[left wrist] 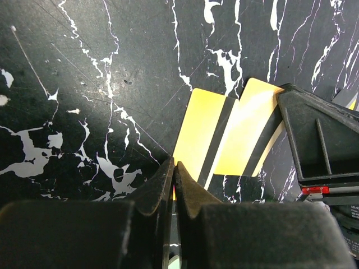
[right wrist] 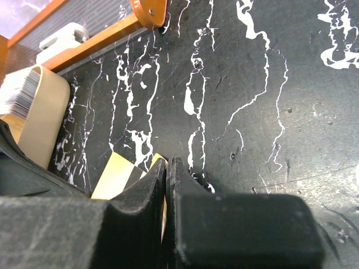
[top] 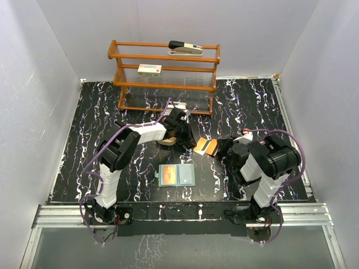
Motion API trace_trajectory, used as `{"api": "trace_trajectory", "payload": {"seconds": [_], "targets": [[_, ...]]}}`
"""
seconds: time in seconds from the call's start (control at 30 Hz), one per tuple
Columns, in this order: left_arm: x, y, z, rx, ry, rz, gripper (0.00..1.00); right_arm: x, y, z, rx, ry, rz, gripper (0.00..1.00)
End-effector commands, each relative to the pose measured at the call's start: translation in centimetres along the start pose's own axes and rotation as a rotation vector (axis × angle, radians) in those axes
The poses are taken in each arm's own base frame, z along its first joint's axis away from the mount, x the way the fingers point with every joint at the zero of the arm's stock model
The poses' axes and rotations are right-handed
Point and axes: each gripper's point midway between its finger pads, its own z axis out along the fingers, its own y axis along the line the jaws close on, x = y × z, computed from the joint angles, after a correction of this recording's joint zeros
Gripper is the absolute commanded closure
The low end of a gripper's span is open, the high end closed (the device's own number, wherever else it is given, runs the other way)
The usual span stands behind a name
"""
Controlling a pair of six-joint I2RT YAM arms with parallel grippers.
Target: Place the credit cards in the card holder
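Left hand [left wrist: 174, 168] over half-hidden credit cards [left wrist: 205, 129]

The left gripper [left wrist: 174, 168] has its jaws pressed together, tips at the near corner of two overlapping yellow, black-striped credit cards [left wrist: 196, 129] over the black marbled table [left wrist: 84, 84]. A black housing [left wrist: 322, 140] overlaps their right edge.

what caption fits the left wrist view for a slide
Left gripper shut at the corner of two fanned gold-orange credit cards over the black marbled table

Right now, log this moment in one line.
left pincer shut, tips at gold cards | right pincer shut beside them | cards held tilted between them | holder open, apart from cards
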Motion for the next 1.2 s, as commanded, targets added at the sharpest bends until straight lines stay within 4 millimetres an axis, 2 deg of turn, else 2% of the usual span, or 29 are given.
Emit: {"api": "trace_trajectory", "payload": {"seconds": [0.0, 0.1, 0.17, 0.3, 0.43, 0.53, 0.6, 0.7, 0.8, 0.9, 0.93, 1.0, 1.17], "targets": [[6.2, 4.1, 0.4, -0.152, 0.178, -0.049, 0.95, 0.2, 0.0, -0.4, 0.003, -0.027, 0.046, 1.0], [6.5, 3.8, 0.3, -0.143, 0.187, -0.054, 0.94, -0.6, 0.0, -0.2, 0.025, -0.051, 0.065, 1.0], [6.5, 3.6, 0.4, -0.133, 0.188, -0.055, 0.92, -0.5, 1.0, 0.7, -0.005, -0.03, 0.055, 1.0], [6.7, 3.1, 0.4, -0.123, 0.194, -0.054, 0.89, 1.5, 2.5, 2.5, -0.051, 0.087, 0.057, 1.0], [6.5, 3.7, 0.2, -0.158, 0.187, -0.024, 0.85, 2.9, 3.0, 2.2, -0.097, 0.176, 0.081, 1.0], [6.2, 4.5, 0.2, -0.199, 0.185, 0.008, 0.83, 3.0, 2.4, 2.5, -0.085, 0.255, 0.056, 1.0], [6.0, 4.9, 0.2, -0.229, 0.19, 0.025, 0.83, 3.1, 1.0, 2.3, -0.064, 0.322, 0.047, 1.0], [5.4, 5.1, 0.2, -0.25, 0.178, 0.043, 0.83, 2.6, 0.2, 2.2, -0.09, 0.392, 0.055, 1.0], [4.7, 5.4, -0.1, -0.281, 0.162, 0.064, 0.82, 2.1, -1.0, 2.7, -0.028, 0.479, -0.005, 1.0], [4.3, 5.5, -0.4, -0.296, 0.157, 0.076, 0.8, 1.8, -0.8, 3.2, -0.031, 0.553, -0.058, 1.0], [4.1, 5.6, -0.4, -0.304, 0.151, 0.078, 0.79, 2.5, -1.1, 3.3, -0.035, 0.589, -0.079, 1.0], [3.9, 5.8, -0.6, -0.311, 0.144, 0.075, 0.78, 2.5, -0.9, 3.5, -0.055, 0.617, -0.113, 1.0], [3.1, 5.4, -0.7, -0.284, 0.11, 0.047, 0.73, 2.7, -0.5, 3.1, -0.104, 0.652, -0.174, 1.0]]}}
